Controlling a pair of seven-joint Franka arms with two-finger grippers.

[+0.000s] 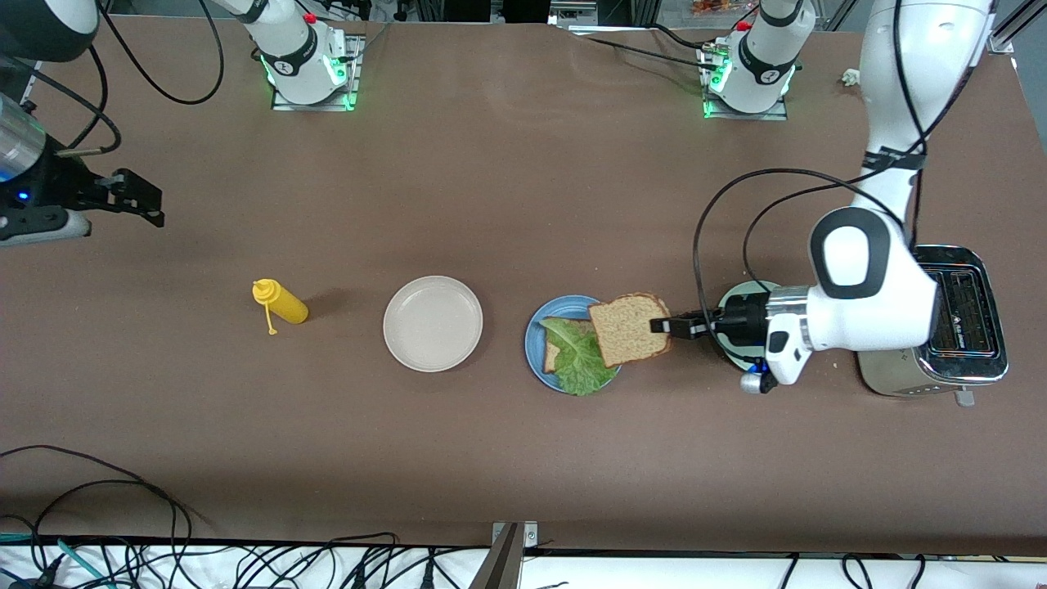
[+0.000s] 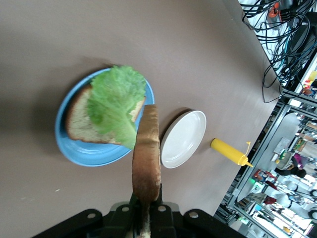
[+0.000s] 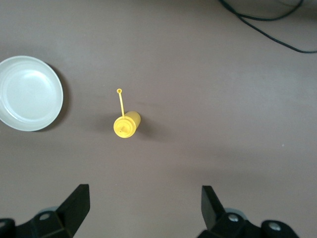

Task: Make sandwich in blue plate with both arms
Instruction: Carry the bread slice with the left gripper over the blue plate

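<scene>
The blue plate [image 1: 533, 343] [image 2: 74, 148] lies toward the left arm's end of the table. On it rests a slice of brown bread [image 1: 553, 357] [image 2: 79, 119] with a ruffled green lettuce leaf [image 1: 582, 360] [image 2: 116, 99] on top. My left gripper [image 1: 664, 325] [image 2: 147, 198] is shut on the crust edge of a second bread slice [image 1: 628, 329] [image 2: 146, 158], which hangs over the plate's rim and partly over the lettuce. My right gripper [image 1: 143, 200] [image 3: 146, 198] waits open and holds nothing, up in the air over the right arm's end of the table.
A cream-white plate [image 1: 433, 323] [image 2: 184, 139] [image 3: 29, 93] sits beside the blue one. A yellow squeeze bottle [image 1: 282, 303] [image 2: 229, 151] [image 3: 127, 124] lies past it. A pale green plate [image 1: 752, 288] is under the left wrist, next to a silver toaster [image 1: 957, 327].
</scene>
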